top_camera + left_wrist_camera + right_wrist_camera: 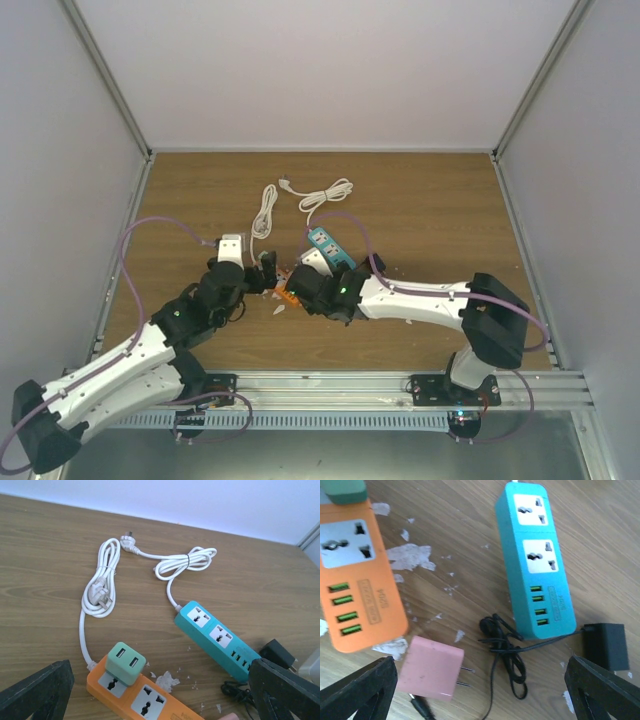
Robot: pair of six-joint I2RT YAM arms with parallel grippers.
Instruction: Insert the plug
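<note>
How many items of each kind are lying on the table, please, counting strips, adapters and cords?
Power strips: 2 (teal strip, orange strip)
Adapter plugs: 3 (green adapter, pink adapter, black plug)
White cords: 2 (orange strip's cord, teal strip's cord)
Loose cables: 1 (thin black cable)
Total: 8

My left gripper's right finger [282, 690] hides the teal strip's [215, 632] near end; left of it, the orange strip [132, 695] is cropped.

Soft, even light is falling from above on the brown wood-grain counter [420, 200], casting only faint shadows. The overhead view is looking slightly soft, and a mild sheen is showing on the wood in the right wrist view.
</note>
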